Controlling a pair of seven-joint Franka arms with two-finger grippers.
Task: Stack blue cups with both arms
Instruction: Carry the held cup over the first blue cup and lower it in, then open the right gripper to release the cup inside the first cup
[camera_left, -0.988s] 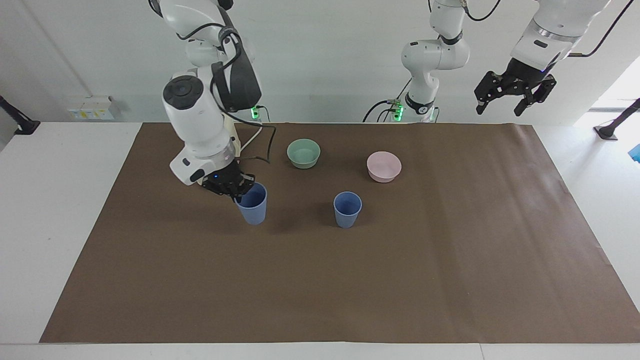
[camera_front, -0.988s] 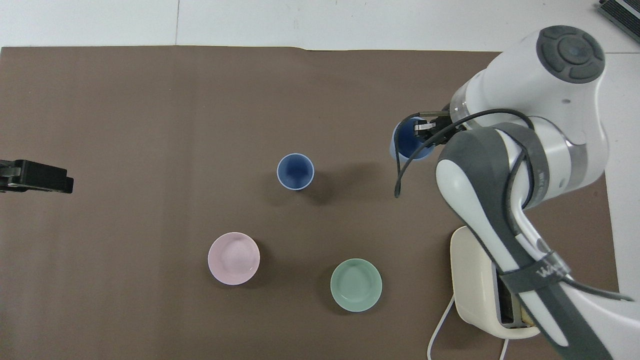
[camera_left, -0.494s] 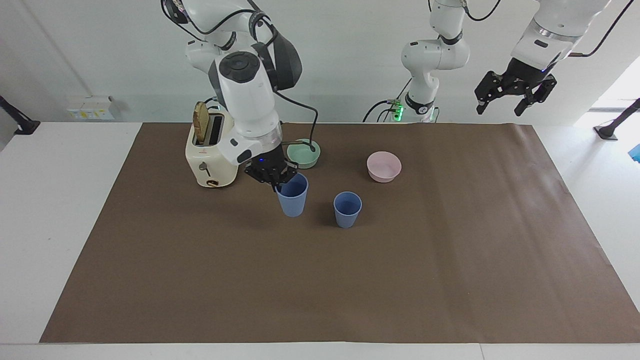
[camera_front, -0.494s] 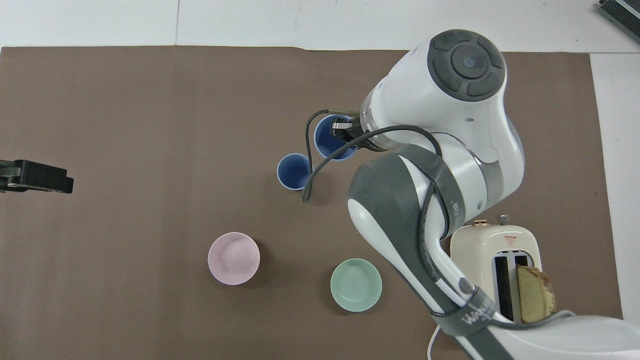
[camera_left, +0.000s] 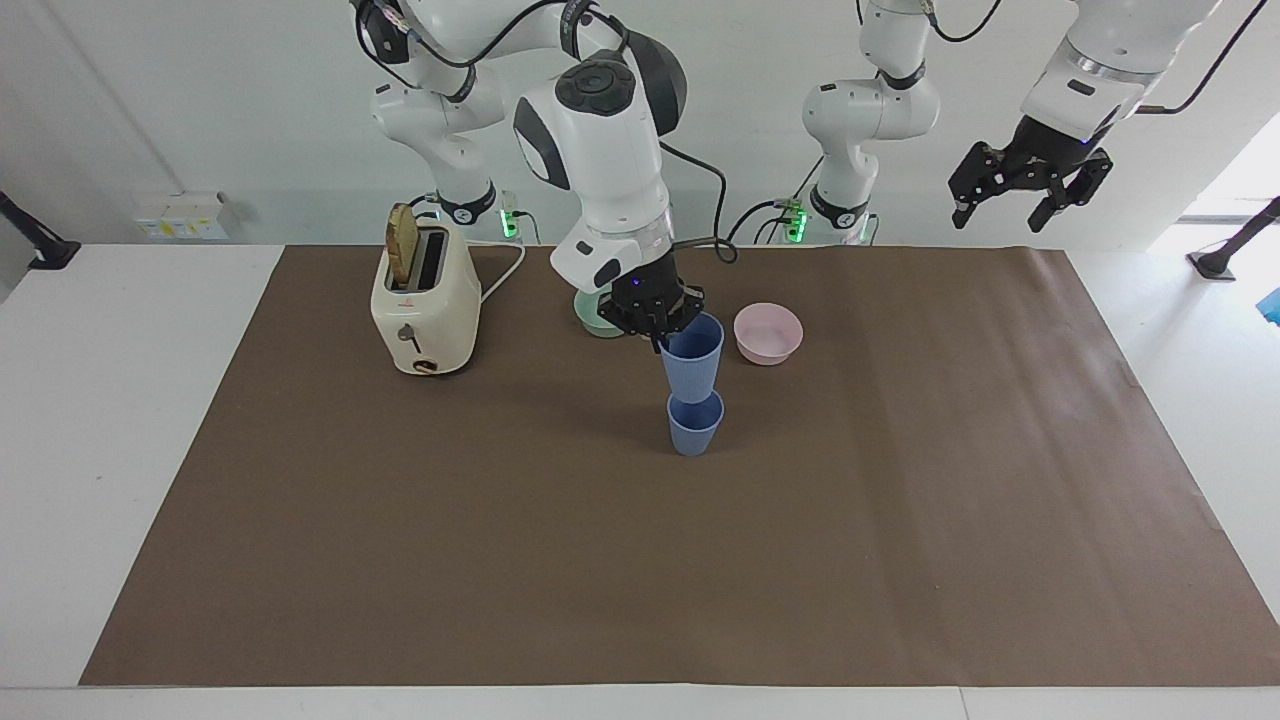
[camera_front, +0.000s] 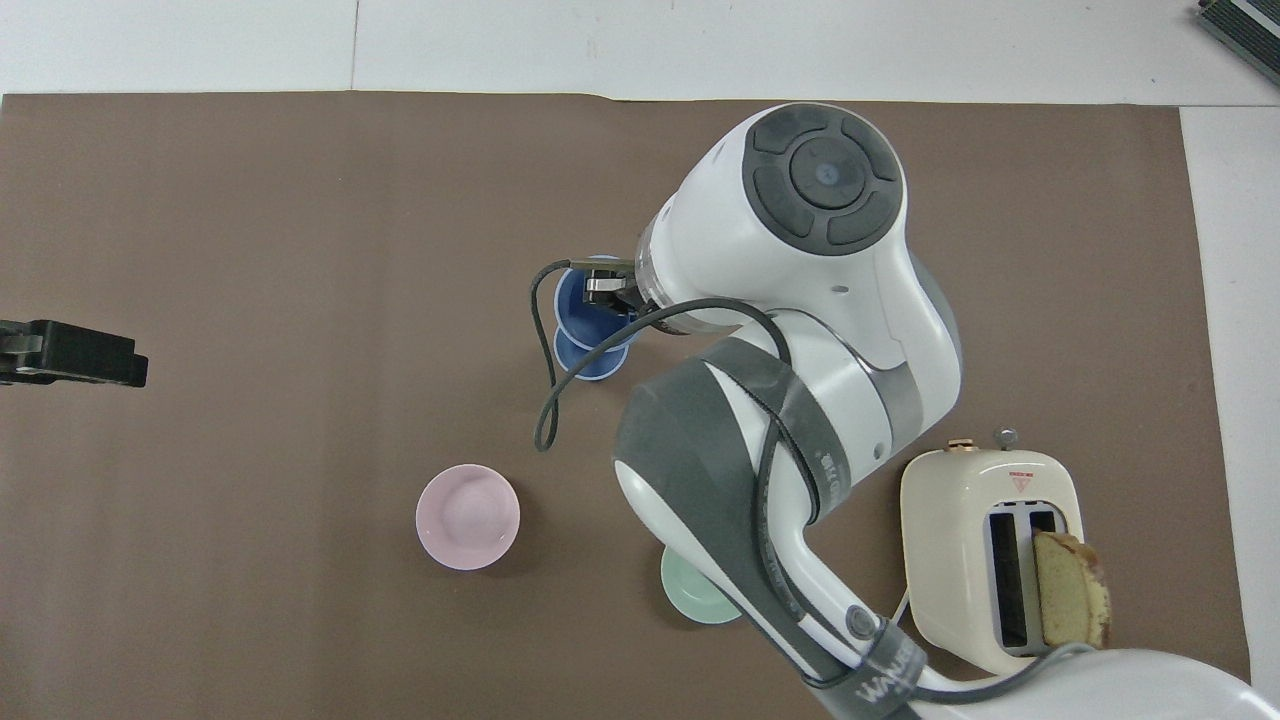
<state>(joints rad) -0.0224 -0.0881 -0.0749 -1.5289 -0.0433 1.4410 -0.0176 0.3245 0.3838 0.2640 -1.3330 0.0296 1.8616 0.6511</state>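
My right gripper (camera_left: 664, 337) is shut on the rim of one blue cup (camera_left: 692, 364) and holds it upright in the air, right over the second blue cup (camera_left: 694, 426), which stands on the brown mat. The held cup's base is level with the standing cup's mouth. In the overhead view the held cup (camera_front: 580, 308) covers most of the standing cup (camera_front: 592, 364), and the right gripper (camera_front: 606, 286) is at its rim. My left gripper (camera_left: 1030, 196) waits open and empty, high over the left arm's end of the table; it also shows in the overhead view (camera_front: 70, 352).
A pink bowl (camera_left: 768, 333) sits beside the cups, nearer to the robots. A mint-green bowl (camera_left: 596, 324) is partly hidden by my right arm. A cream toaster (camera_left: 424, 300) holding a bread slice stands toward the right arm's end.
My right gripper has lifted the blue cup and carried it from beside the toaster toward the left arm's end, to over the standing cup. The left arm has not moved.
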